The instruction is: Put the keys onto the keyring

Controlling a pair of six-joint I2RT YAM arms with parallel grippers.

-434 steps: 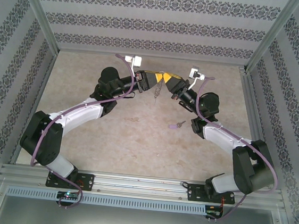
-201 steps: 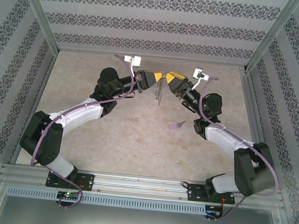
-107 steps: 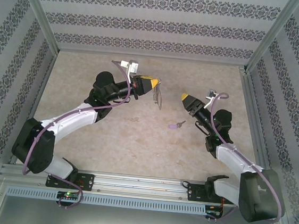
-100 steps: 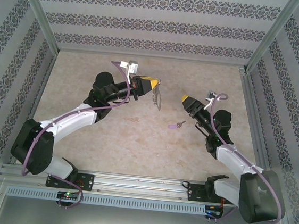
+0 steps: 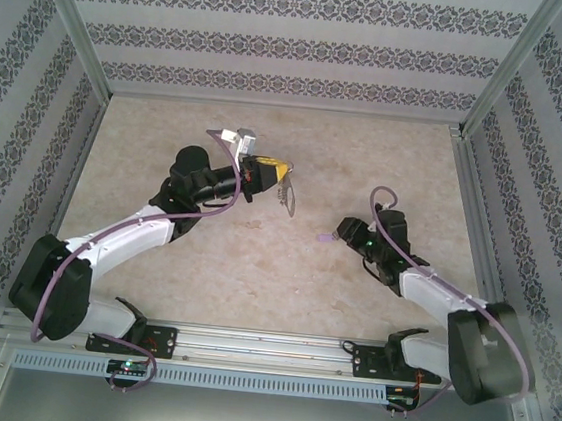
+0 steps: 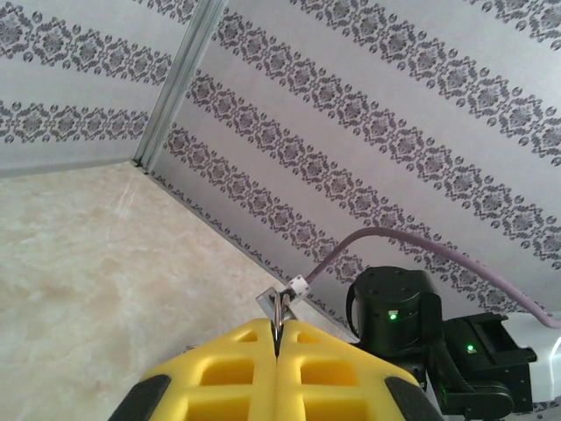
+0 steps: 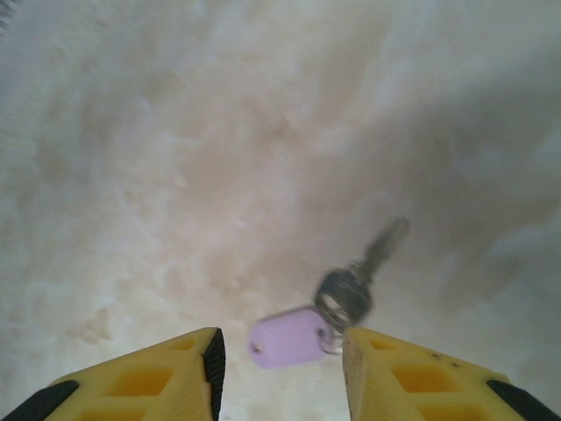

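My left gripper (image 5: 281,174) is held above the table, left of centre, shut on the keyring (image 5: 285,197), a thin dark metal loop that hangs slanted below its yellow fingers. In the left wrist view the keyring (image 6: 280,313) shows as a narrow metal edge pinched between the closed fingers (image 6: 228,368). My right gripper (image 5: 337,233) is low over the table at the key (image 5: 325,237). In the right wrist view the key (image 7: 346,294) lies flat, and its lilac tag (image 7: 287,338) sits between the open fingers of the right gripper (image 7: 280,344), with its blade pointing away.
The pale marbled table (image 5: 256,258) is boxed in by patterned walls (image 5: 299,41) and aluminium corner posts (image 5: 78,38). A metal rail (image 5: 267,348) runs along the near edge. The right arm's dark joint (image 6: 394,307) shows in the left wrist view, beyond the ring.
My right arm has left the ring, swung down and forward to the table, and now straddles the key's tag with wider jaws. My left gripper has drifted slightly nearer, still holding the ring.
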